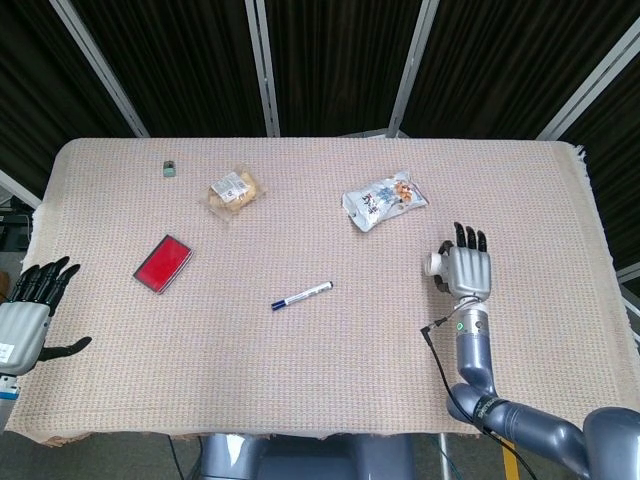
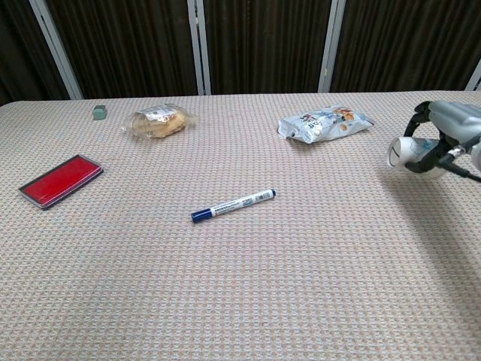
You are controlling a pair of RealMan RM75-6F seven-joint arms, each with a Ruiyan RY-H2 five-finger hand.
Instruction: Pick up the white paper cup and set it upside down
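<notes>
At the right of the frame, the right robot hand (image 2: 449,134) has its fingers wrapped around the white paper cup (image 2: 406,153), which lies sideways and appears lifted off the worktop (image 2: 240,286). The pick-up looks done; turning it over and setting it down remain. The left robot hand (image 1: 28,310) waits with fingers spread and nothing in them at lower left.

White paper cup (image 2: 406,154) lies sideways, lifted, mouth facing right.

one cup (image 2: 406,153), pen (image 2: 233,205), red case (image 2: 60,180), eraser (image 2: 99,112), two snack bags (image 2: 323,123) (image 2: 158,122).
</notes>
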